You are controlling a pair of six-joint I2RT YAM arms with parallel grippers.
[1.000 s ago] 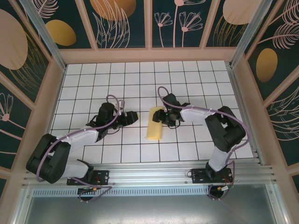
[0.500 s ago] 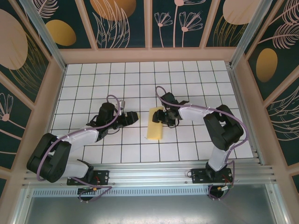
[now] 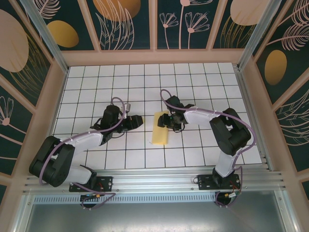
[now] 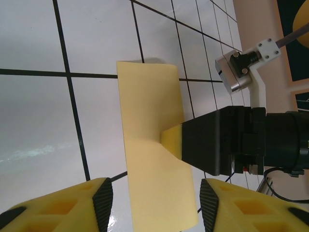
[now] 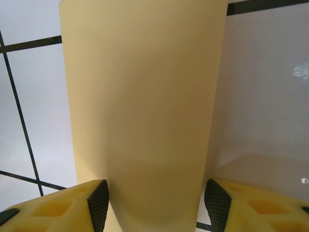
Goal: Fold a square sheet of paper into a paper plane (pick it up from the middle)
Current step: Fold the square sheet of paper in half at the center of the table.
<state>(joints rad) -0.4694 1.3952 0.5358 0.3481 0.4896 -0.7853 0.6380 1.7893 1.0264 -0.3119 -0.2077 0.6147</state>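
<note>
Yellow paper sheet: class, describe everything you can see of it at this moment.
The yellow paper sheet is pale, thin and matte, a narrow rectangle, apparently folded, with straight edges. It lies on the white grid table, near the middle. A finger of the right gripper rests on one long edge.

**Top external view:** fixed high above and behind the arm bases, facing down and forward over the whole white black-gridded table [image 3: 193, 82] and the dark floral-patterned walls [image 3: 125, 24]; distant.
**Left wrist view:** low over the table, facing along the yellow-padded left gripper [image 4: 155, 203] toward the black right gripper [image 4: 174, 140]; near.
**Right wrist view:** very near, facing down between that gripper's own yellow fingers [image 5: 96, 200].
**Shared:** all three views show the pale-yellow folded strip of paper [image 3: 160, 130], and the two wrist views meet it from opposite sides
</note>
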